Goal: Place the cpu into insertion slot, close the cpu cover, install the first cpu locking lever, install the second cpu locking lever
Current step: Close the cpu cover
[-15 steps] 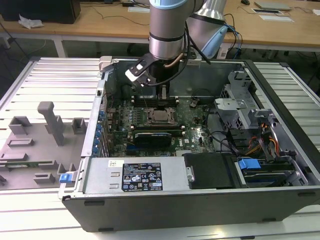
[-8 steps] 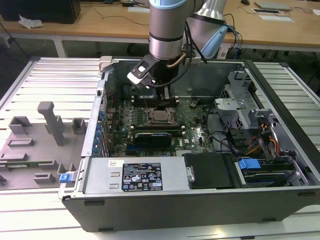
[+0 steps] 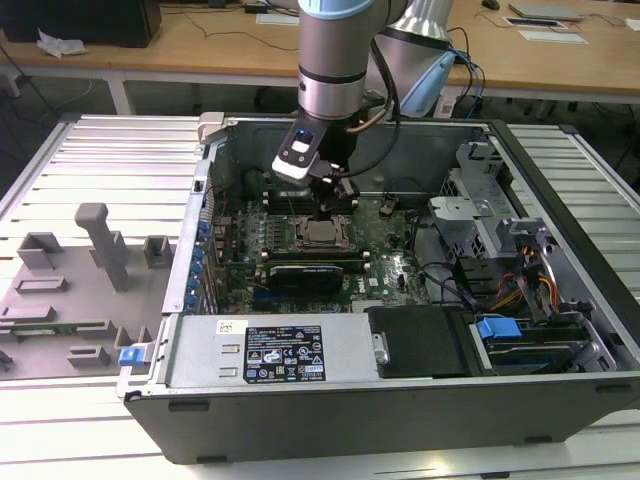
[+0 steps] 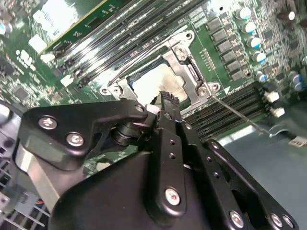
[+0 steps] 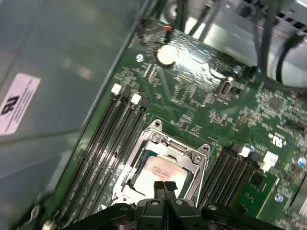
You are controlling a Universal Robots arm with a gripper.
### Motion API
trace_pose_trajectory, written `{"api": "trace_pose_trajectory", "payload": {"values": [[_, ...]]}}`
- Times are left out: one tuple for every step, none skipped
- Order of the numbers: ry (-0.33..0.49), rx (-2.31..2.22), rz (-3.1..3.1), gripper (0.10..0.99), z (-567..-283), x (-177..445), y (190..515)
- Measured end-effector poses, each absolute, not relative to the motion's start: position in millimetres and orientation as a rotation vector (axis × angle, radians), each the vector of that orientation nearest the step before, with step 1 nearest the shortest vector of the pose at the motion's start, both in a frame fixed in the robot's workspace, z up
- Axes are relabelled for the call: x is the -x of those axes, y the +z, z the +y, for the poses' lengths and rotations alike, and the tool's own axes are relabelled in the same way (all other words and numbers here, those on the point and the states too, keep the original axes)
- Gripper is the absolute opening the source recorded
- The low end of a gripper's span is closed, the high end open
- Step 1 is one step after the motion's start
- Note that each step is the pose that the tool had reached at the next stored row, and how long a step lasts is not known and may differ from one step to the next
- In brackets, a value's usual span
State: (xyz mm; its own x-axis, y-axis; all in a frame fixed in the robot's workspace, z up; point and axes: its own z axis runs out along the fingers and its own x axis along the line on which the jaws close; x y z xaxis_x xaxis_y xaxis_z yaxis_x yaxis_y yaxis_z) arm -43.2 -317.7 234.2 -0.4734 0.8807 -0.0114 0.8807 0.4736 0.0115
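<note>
Closed fingertips of the tool [image 5: 163,184], gripping nothing that I can see, hover just above the cpu [image 5: 158,168]. It sits in the insertion slot [image 5: 143,157] with the cpu cover [image 5: 175,147] down around it. One locking lever [image 4: 240,117] juts out, unlatched by my judgement, so seating it calls for a careful press down and sideways.

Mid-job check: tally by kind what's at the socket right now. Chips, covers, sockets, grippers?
cpu: 1, lying in the slot
cpu cover: 1, framing the chip
insertion slot: 1
gripper: 1, shut, tips just above the chip
Total: 4
</note>
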Motion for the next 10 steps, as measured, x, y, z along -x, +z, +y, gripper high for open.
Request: {"api": "trace_pose_trajectory", "payload": {"values": [[0.007,-1.561,2.708,0.106,-317.6,43.2,234.2],[0.007,-1.523,2.73,0.106,-317.7,43.2,234.2],[0.007,-1.494,2.746,0.106,-317.7,43.2,234.2],[0.007,-1.47,2.759,0.106,-317.7,43.2,234.2],[0.008,-1.439,2.775,0.106,-317.6,43.2,234.2],[0.008,-1.413,2.789,0.106,-317.6,43.2,234.2],[0.008,-1.375,2.808,0.106,-317.7,43.2,234.2],[0.008,-1.35,2.82,0.106,-317.7,43.2,234.2],[0.008,-1.313,2.837,0.106,-317.6,43.2,234.2],[0.008,-1.288,2.848,0.106,-317.7,43.2,234.2]]}}
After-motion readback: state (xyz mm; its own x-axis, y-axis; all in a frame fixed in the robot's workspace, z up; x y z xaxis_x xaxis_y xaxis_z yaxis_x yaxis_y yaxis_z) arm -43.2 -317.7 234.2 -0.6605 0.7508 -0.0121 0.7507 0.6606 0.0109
